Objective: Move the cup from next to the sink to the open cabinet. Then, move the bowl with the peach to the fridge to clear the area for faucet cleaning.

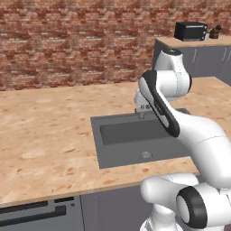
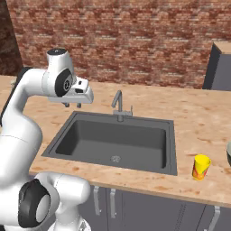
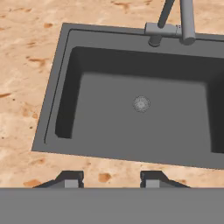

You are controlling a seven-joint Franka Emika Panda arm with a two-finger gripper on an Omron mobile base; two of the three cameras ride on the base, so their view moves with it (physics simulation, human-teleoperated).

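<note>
The yellow cup (image 2: 201, 167) stands upright on the wood counter just right of the sink (image 2: 99, 144), near the front edge. My gripper (image 2: 72, 104) hangs high over the sink's front edge, far from the cup. In the hand view the gripper (image 3: 112, 180) is open with nothing between its fingers, looking down into the sink (image 3: 57, 87) with its round drain (image 3: 141, 104). The faucet (image 2: 118, 106) rises behind the basin. A sliver of a grey rim (image 2: 229, 153) at the right edge may be the bowl. The peach, open cabinet and fridge are out of view.
A brick wall (image 2: 135, 40) backs the counter. A black toaster oven (image 1: 191, 30) sits on a separate counter at the back right. Wide bare wood counter (image 1: 45, 131) lies left of the sink. Grey cabinet fronts (image 1: 36, 212) run below the counter edge.
</note>
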